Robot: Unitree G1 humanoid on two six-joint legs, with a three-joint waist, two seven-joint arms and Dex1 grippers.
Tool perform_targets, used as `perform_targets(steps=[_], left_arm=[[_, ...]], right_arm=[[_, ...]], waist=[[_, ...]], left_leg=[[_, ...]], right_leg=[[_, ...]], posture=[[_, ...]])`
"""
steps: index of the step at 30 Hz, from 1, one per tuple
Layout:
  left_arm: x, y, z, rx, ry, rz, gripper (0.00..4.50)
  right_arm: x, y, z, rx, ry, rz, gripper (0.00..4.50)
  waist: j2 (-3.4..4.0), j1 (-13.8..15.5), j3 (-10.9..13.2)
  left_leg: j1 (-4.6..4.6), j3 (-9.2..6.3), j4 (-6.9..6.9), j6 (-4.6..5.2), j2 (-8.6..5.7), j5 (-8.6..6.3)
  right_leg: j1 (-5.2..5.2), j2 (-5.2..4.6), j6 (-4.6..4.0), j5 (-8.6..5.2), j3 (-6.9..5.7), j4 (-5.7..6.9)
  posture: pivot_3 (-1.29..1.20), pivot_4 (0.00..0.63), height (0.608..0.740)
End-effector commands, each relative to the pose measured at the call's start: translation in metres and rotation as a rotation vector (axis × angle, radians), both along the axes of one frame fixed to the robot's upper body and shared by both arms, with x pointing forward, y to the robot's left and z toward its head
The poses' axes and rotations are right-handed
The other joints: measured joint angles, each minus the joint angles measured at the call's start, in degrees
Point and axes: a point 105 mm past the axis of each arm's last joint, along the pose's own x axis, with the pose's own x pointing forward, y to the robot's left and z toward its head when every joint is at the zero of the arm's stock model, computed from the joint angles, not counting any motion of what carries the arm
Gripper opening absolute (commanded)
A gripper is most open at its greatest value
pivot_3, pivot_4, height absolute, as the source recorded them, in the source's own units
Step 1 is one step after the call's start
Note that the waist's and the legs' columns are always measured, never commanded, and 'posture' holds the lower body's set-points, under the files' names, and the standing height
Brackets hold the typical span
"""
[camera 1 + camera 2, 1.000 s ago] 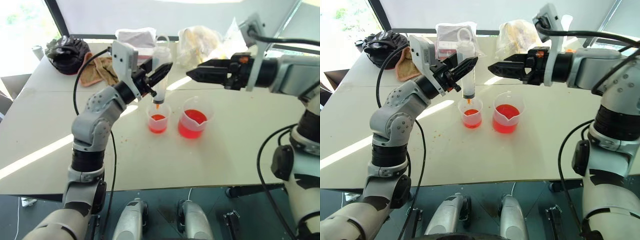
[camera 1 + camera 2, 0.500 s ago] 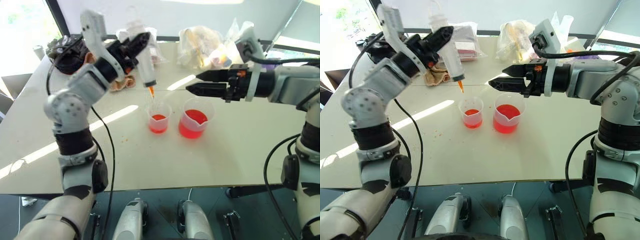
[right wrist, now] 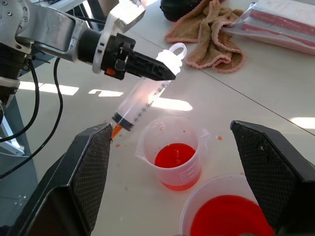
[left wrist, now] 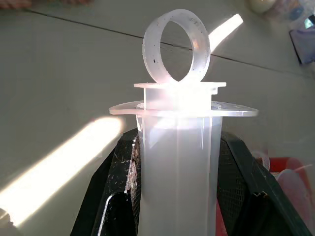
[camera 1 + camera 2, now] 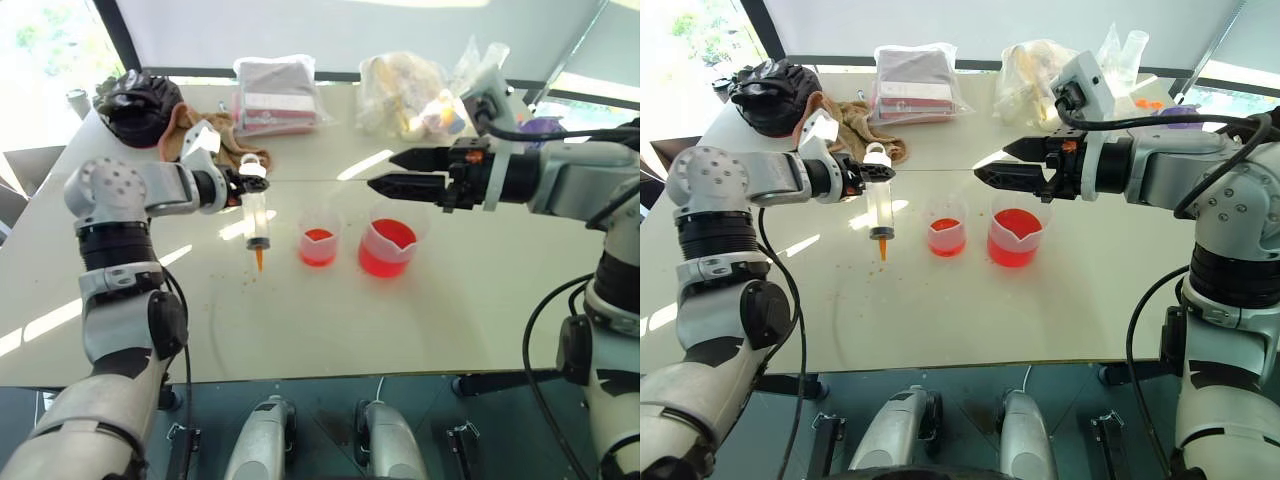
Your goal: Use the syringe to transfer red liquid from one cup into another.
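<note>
**Syringe pulled off to the side, both cups still on the table**

So right now the left gripper [image 5: 862,182] has its two black fingers clamped on the upper barrel of the syringe [image 5: 879,208], just under the flange. It hangs pretty much upright, ring-topped plunger up and orange tip down, over bare tabletop and clear of the surface. That spot is to the left of the smaller cup [image 5: 946,225], beside it, not over it. A second ago the tip was right at that cup's mouth; half a second ago it was lifted higher and tilted, so the arm has swung it out to the left and down since then.

The smaller cup has a shallow layer of red liquid [image 5: 944,243] at the bottom. The bigger spouted beaker [image 5: 1017,229] stands just to its right, near but not touching as far as I can see, and holds noticeably more of the red stuff.

The right gripper [image 5: 985,163] hovers above the beaker with its fingers spread wide apart, holding nothing. It's barely shifted.

Further back on the white table [image 5: 1060,300] there's a pinkish towel [image 5: 862,127], a black bundle [image 5: 770,95], a clear packet with something pink in it [image 5: 912,80] and some crinkly plastic bags [image 5: 1035,70].
</note>
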Motion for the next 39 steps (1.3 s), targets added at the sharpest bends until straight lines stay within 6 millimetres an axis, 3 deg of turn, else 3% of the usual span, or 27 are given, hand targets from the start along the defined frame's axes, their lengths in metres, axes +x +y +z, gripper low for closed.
perform_targets(steps=[1,4,12,14,19,25,32,35,39], left_arm=[[0.001,-0.003,-0.001,0.038,0.003,-0.018,1.46],[0.001,0.000,-0.014,0.071,0.040,-0.017,1.46],[0.001,0.000,-0.023,0.088,0.058,-0.024,1.46],[0.000,0.001,-0.027,0.092,0.063,-0.023,2.48],[-0.001,0.002,-0.027,0.094,0.054,-0.028,4.47],[-0.001,0.007,-0.012,0.108,-0.080,-0.028,4.47],[-0.016,0.016,0.023,0.185,-0.318,-0.093,4.47],[-0.033,0.021,0.046,0.226,-0.495,-0.136,4.47],[-0.061,0.032,0.056,0.359,-0.621,-0.211,4.47]], right_arm=[[-0.019,0.005,0.006,-0.028,-0.039,0.065,3.98],[-0.031,0.010,0.000,-0.074,-0.034,0.123,3.98],[-0.035,0.011,-0.009,-0.127,-0.017,0.135,3.98],[-0.034,0.009,-0.013,-0.167,-0.024,0.127,4.04],[-0.031,0.004,-0.023,-0.235,-0.035,0.110,4.04],[-0.029,0.001,-0.027,-0.251,-0.037,0.114,4.04],[-0.023,-0.009,-0.033,-0.303,-0.045,0.102,4.04],[-0.018,-0.014,-0.035,-0.335,-0.063,0.095,4.04],[-0.015,-0.019,-0.036,-0.372,-0.080,0.112,4.04]], waist=[[0.00,-0.02,0.00],[0.00,-0.03,0.00],[0.00,0.12,0.00],[0.00,0.13,0.00],[-0.01,0.04,0.00],[0.00,0.07,0.00],[0.00,0.01,0.00],[0.00,0.00,0.00],[0.02,-0.23,0.00]], left_leg=[[0.00,0.00,-0.02,-0.02,0.00,0.01],[0.00,0.01,-0.04,-0.04,0.02,0.02],[0.00,-0.02,-0.03,-0.04,0.08,0.01],[-0.01,-0.01,-0.03,-0.04,0.08,0.01],[-0.01,0.00,-0.04,-0.04,0.08,0.00],[-0.01,0.01,-0.04,-0.04,0.10,0.01],[-0.02,0.03,-0.04,-0.06,0.11,-0.01],[-0.02,0.04,-0.06,-0.07,0.09,-0.01],[-0.08,0.11,-0.11,-0.08,0.09,-0.02]], right_leg=[[-0.02,0.00,0.00,0.00,0.00,0.02],[-0.05,0.00,0.00,0.00,0.00,0.03],[-0.05,-0.05,-0.02,0.01,0.01,-0.01],[-0.05,-0.07,-0.02,0.01,0.01,-0.03],[-0.06,-0.08,-0.02,0.01,0.01,-0.03],[-0.09,-0.09,-0.03,0.01,0.02,-0.02],[-0.14,-0.15,-0.07,0.02,0.02,-0.04],[-0.15,-0.21,-0.27,-0.07,0.02,-0.06],[-0.24,-0.29,-0.32,-0.07,0.05,-0.10]], posture=[[0.00,0.150,0.740],[0.00,0.150,0.740],[0.00,0.150,0.740],[0.00,0.150,0.740],[0.00,0.150,0.740],[0.00,0.150,0.740],[0.00,0.150,0.740],[0.00,0.150,0.740],[0.00,0.150,0.740]])
